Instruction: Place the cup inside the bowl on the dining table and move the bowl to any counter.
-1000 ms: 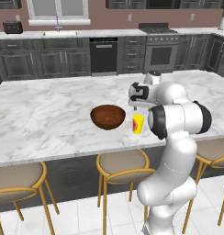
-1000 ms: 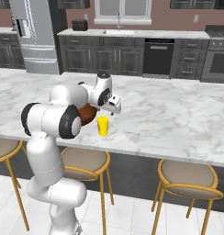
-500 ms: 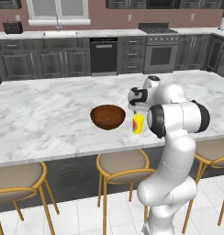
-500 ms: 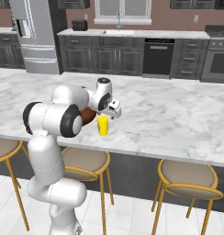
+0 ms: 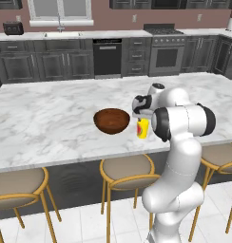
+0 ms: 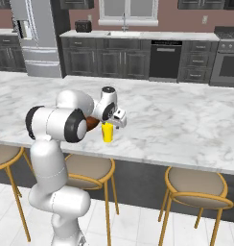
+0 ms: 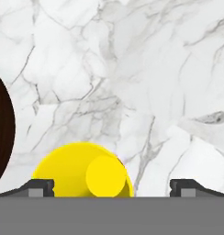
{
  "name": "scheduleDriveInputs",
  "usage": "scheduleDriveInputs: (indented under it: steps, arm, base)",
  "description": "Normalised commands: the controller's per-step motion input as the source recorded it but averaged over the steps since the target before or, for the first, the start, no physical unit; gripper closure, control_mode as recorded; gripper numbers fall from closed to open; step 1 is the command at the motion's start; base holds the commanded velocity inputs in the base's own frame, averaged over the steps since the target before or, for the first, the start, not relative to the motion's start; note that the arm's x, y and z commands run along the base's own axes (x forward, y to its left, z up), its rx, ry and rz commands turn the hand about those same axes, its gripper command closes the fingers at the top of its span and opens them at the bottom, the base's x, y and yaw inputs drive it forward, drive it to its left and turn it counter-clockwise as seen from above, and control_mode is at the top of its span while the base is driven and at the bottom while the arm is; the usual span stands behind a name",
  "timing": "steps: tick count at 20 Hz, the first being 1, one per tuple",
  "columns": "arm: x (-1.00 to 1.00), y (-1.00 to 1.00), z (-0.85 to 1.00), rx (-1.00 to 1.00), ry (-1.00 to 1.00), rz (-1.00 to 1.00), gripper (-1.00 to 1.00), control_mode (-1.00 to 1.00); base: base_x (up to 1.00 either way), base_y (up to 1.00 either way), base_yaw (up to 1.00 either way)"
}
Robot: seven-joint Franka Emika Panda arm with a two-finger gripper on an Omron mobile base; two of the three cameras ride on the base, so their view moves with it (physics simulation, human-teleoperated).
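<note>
Your fingers (image 7: 112, 188) stand wide apart with nothing between the tips; in the hand view one dark tip (image 7: 39, 187) sits at 8 o'clock and the other at 4 o'clock. The cup (image 7: 82, 170) lies at about 7 o'clock in that view, seen from above as a yellow disc, just inside the 8 o'clock tip and not touched by either tip as far as you can see. The bowl (image 7: 2, 133) shows as a dark brown arc at 9 o'clock, close beside the cup but apart from it.

In the left base view, the cup (image 5: 143, 128) stands upright on the desk (image 5: 46, 118), its red mark facing the camera. The bowl (image 5: 111, 120) rests at the cup's 9 o'clock, near it with a strip of marble between them. The hand (image 5: 142, 103) hangs right above the cup, at its 12 o'clock, pointing down.

In the right base view, the cup (image 6: 107, 131) stands near the stool-side edge of the desk (image 6: 186, 120), with the hand (image 6: 118, 116) just over it. The bowl (image 6: 92, 124) peeks out at the cup's 9 o'clock, mostly hidden behind the arm. Stools (image 6: 199, 188) line that edge. The cup is not inside the bowl.
</note>
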Motion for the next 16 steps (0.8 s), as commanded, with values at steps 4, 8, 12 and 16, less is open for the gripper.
scheduleDriveInputs:
  steps: [4, 8, 12, 16]
  arm:
    - [0.00, 0.00, -0.19, 0.00, 0.00, -0.01, -1.00, -1.00]
    - [0.00, 0.00, -0.18, 0.00, 0.00, -0.01, -1.00, -1.00]
    - [0.00, 0.00, -0.08, 0.00, 0.00, 0.00, -1.00, -1.00]
    - [0.00, 0.00, -0.05, 0.00, 0.00, 0.00, -1.00, -1.00]
  base:
    - [0.00, 0.00, 0.00]
    - [0.00, 0.00, 0.00]
    - [0.00, 0.00, 0.00]
    - [0.00, 0.00, 0.00]
